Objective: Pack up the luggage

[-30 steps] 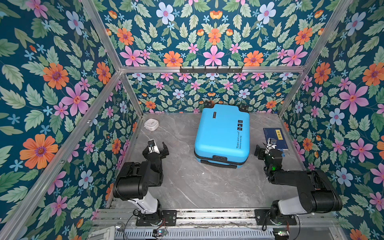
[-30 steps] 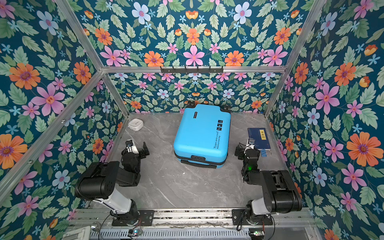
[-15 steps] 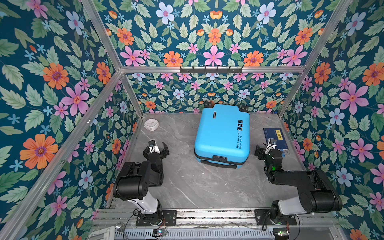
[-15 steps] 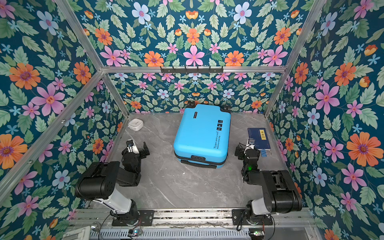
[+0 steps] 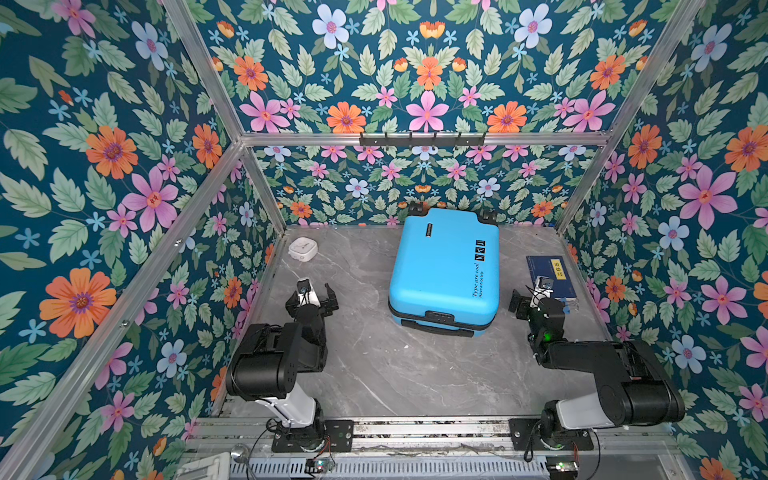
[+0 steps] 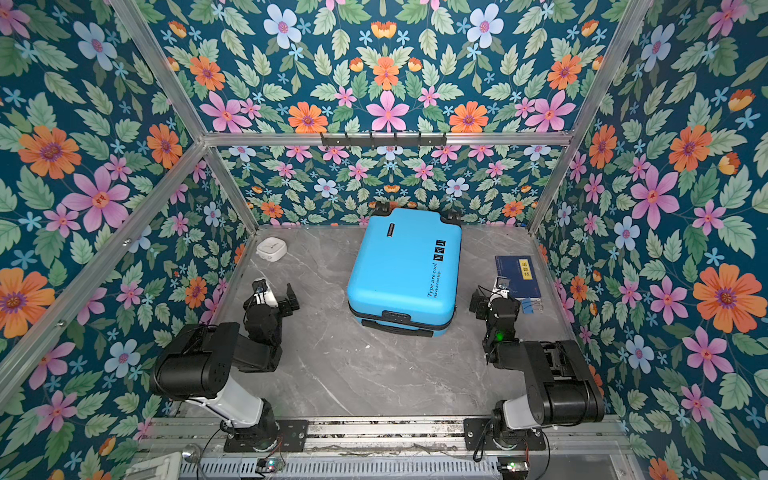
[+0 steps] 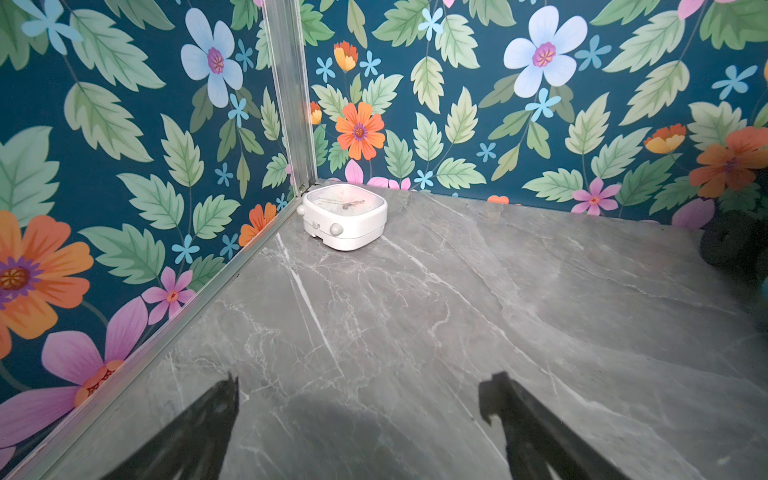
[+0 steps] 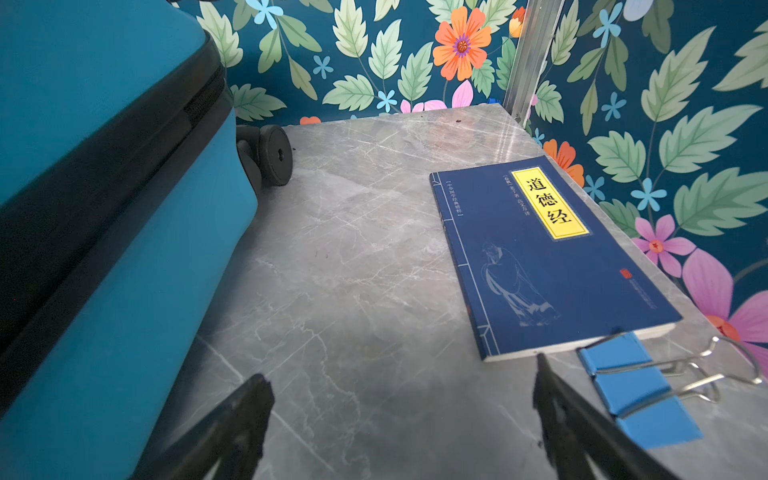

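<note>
Both open and empty, my left gripper [image 7: 361,382] and right gripper [image 8: 401,374] flank the sky-blue hard-shell suitcase [image 5: 446,266], flat on grey marble tabletop [image 5: 374,374], long axis front to back, black wheels [image 5: 488,216] farthest, black handle [image 5: 436,329] nearest me

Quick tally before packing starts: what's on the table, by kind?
Suitcase: 1
Book: 1
Alarm clock: 1
Blue binder clip: 1, going by the right wrist view
Total: 4
</note>
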Available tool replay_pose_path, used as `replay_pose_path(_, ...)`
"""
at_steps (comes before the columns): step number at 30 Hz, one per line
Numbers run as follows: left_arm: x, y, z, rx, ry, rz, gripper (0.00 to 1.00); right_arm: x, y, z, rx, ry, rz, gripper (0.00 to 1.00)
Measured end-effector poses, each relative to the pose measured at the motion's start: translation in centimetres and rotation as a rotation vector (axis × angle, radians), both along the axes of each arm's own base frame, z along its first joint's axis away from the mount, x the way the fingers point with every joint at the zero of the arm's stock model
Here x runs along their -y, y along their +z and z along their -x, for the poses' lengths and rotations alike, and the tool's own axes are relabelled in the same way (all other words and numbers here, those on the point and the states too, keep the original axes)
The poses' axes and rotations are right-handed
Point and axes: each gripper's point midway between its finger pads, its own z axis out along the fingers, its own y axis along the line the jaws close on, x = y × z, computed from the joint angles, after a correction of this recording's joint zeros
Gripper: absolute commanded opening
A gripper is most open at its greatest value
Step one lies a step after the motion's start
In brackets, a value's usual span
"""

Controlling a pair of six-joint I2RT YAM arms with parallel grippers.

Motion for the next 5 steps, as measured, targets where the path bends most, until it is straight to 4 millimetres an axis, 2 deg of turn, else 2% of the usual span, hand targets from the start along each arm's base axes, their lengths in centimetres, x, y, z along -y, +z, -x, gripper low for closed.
replay_pose_path(5,0.92,-0.46,-0.56,-0.032,-0.057,-0.014,1.00,0.00,0.00,0.00,0.000,0.000,0.000,0.99)
